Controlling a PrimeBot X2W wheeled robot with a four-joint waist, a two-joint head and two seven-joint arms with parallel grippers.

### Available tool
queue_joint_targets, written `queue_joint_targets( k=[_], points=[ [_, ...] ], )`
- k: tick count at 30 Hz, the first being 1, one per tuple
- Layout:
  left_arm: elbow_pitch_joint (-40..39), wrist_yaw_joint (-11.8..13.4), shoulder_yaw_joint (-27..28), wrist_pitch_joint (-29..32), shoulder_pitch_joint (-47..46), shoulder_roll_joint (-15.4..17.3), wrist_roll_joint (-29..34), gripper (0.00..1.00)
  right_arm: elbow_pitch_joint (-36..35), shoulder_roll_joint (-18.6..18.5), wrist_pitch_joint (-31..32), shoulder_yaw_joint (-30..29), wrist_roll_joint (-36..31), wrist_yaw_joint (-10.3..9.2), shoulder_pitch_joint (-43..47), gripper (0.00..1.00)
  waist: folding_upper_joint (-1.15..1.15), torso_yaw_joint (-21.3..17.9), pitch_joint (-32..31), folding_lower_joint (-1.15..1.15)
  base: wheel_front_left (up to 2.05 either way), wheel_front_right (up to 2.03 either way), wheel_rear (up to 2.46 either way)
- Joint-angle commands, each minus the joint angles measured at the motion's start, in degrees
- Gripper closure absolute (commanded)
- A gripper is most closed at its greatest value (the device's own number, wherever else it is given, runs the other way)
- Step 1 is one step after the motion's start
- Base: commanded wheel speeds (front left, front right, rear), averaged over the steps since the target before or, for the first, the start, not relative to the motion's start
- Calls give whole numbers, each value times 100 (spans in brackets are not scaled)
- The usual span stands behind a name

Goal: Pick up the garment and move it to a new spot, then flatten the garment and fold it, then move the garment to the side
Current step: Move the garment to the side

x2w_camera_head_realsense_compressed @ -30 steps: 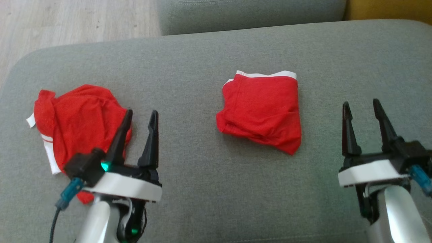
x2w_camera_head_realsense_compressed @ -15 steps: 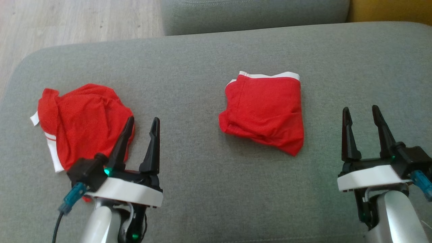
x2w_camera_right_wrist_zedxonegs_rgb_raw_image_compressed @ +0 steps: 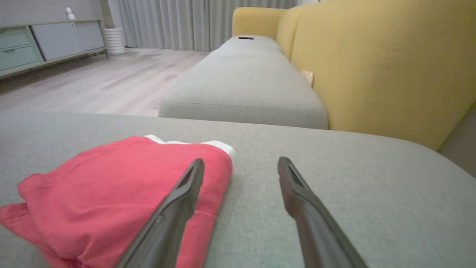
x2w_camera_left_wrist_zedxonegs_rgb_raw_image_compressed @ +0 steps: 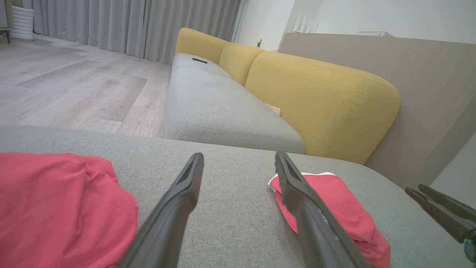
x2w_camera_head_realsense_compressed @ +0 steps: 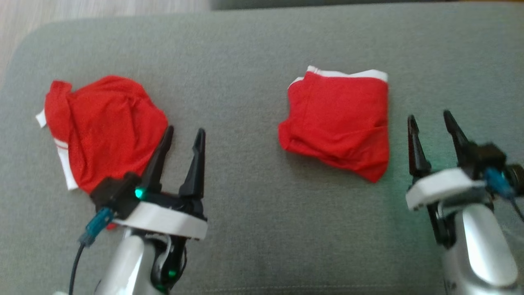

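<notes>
Two red garments with white trim lie on the grey cushion [x2w_camera_head_realsense_compressed: 254, 229]. The crumpled garment [x2w_camera_head_realsense_compressed: 102, 127] is at the left, also seen at the lower left of the left wrist view [x2w_camera_left_wrist_zedxonegs_rgb_raw_image_compressed: 55, 204]. The folded garment [x2w_camera_head_realsense_compressed: 339, 119] lies right of centre [x2w_camera_right_wrist_zedxonegs_rgb_raw_image_compressed: 111, 193] [x2w_camera_left_wrist_zedxonegs_rgb_raw_image_compressed: 342, 208]. My left gripper [x2w_camera_head_realsense_compressed: 185, 131] [x2w_camera_left_wrist_zedxonegs_rgb_raw_image_compressed: 238, 156] is open just right of the crumpled garment's edge, holding nothing. My right gripper [x2w_camera_head_realsense_compressed: 429, 116] [x2w_camera_right_wrist_zedxonegs_rgb_raw_image_compressed: 241, 160] is open and empty just right of the folded garment. Its left finger overlaps the garment's edge in the right wrist view.
The cushion's rounded left edge [x2w_camera_head_realsense_compressed: 16, 61] drops to a wooden floor [x2w_camera_left_wrist_zedxonegs_rgb_raw_image_compressed: 74, 85]. Beyond the far edge runs another grey seat cushion [x2w_camera_left_wrist_zedxonegs_rgb_raw_image_compressed: 223, 111] with a yellow backrest [x2w_camera_left_wrist_zedxonegs_rgb_raw_image_compressed: 319, 100]. The right gripper's fingers [x2w_camera_left_wrist_zedxonegs_rgb_raw_image_compressed: 442, 212] show at the far right of the left wrist view.
The head camera has moved, so the whole picture has shifted. My right gripper has come closer to the folded garment's right edge. Both grippers stay open.
</notes>
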Motion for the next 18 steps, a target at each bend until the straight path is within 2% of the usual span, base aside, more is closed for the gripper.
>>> queue_joint_targets(
  k=[1, 8, 15, 18],
  points=[
    [-195, -19, 100, -30, -303, 36, -66, 0, -66, -15, 120, 158, 67, 2, -322, 0, 0, 161, 189, 0, 0, 0, 0],
    [-148, -18, -63, -30, -519, 36, -182, 0, 741, -15, 1035, 44, 564, 2, -898, 0, 0, 471, 455, 0, 0, 0, 0],
    [-129, 9, -119, -30, -552, 36, -231, 0, 1514, -15, 1680, -53, 843, 2, -1205, 0, 0, 636, 519, 0, 0, 0, 0],
    [-129, 12, -113, -30, -546, 36, -230, 0, 1654, -15, 1772, 31, 896, 2, -1267, 0, 0, 643, 523, 0, 0, 0, 0]
  ],
)
